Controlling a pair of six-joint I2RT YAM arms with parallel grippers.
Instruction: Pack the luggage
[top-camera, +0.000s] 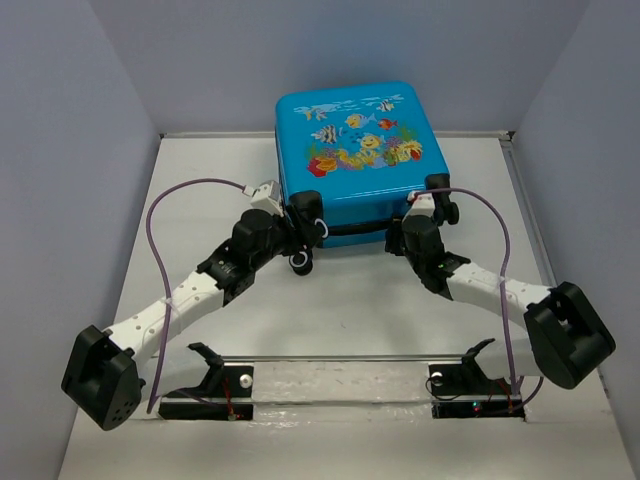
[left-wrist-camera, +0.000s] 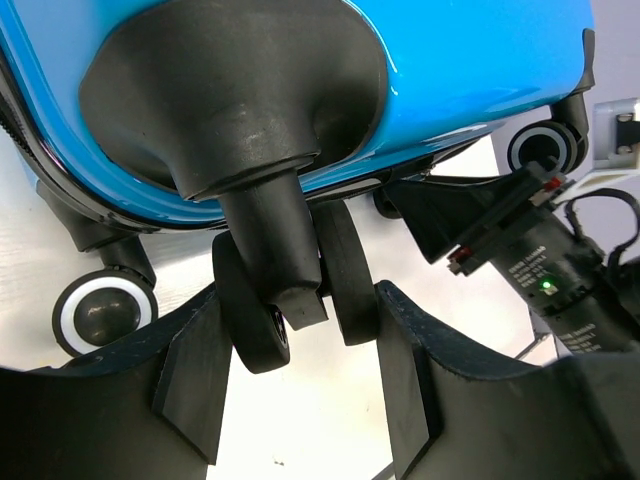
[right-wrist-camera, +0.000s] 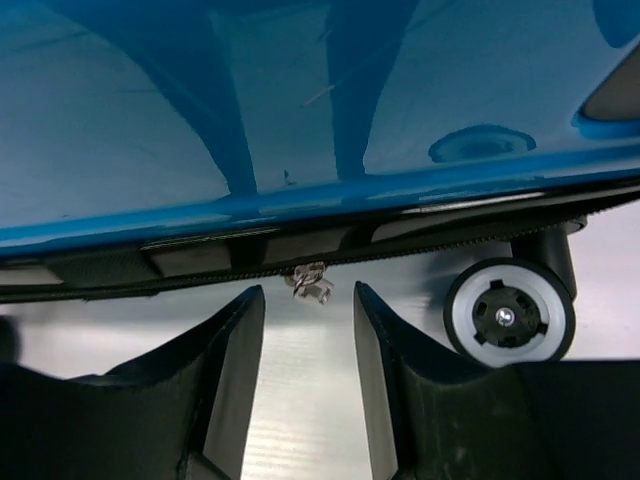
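The luggage (top-camera: 355, 150) is a bright blue suitcase lying flat at the back centre of the table, fish print facing up and lid down. My left gripper (top-camera: 303, 228) is at its near left corner. In the left wrist view my left gripper (left-wrist-camera: 300, 315) is closed, its fingertips (left-wrist-camera: 400, 340) on either side of a black twin caster wheel (left-wrist-camera: 300, 290) under the blue shell (left-wrist-camera: 450, 60). My right gripper (top-camera: 405, 230) is at the near edge. In the right wrist view it (right-wrist-camera: 308, 305) is open, with the metal zipper pull (right-wrist-camera: 312, 281) just ahead of the fingertips.
A black-and-white wheel (right-wrist-camera: 510, 316) sits right of my right gripper; others show in the left wrist view (left-wrist-camera: 105, 312). My right arm (left-wrist-camera: 560, 270) is close to the left one. Grey walls enclose the white table (top-camera: 350, 310). A rail with arm mounts (top-camera: 340, 385) runs along the near edge.
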